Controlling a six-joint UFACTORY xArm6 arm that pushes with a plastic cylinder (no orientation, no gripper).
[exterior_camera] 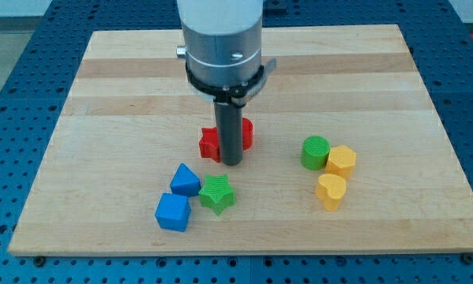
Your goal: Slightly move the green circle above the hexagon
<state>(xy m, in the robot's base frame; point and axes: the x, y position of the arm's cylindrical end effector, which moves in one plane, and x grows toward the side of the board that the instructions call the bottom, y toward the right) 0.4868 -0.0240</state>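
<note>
1. Camera view: we see my tip (232,162) planted in front of a red block (212,144), partly hiding it; its shape we cannot tell
2. We have no fingers here, only the rod, so nothing is gripped
3. The green circle (315,152) sits at the view's right, touching the yellow hexagon (341,161), with the yellow heart (331,191) just below them
4. Toward the view's top the worktop (141,71) lies bare above the circle
5. Two blue blocks (185,181) (173,211) and a green star (217,194) crowd the bottom, well inside the edge
</note>
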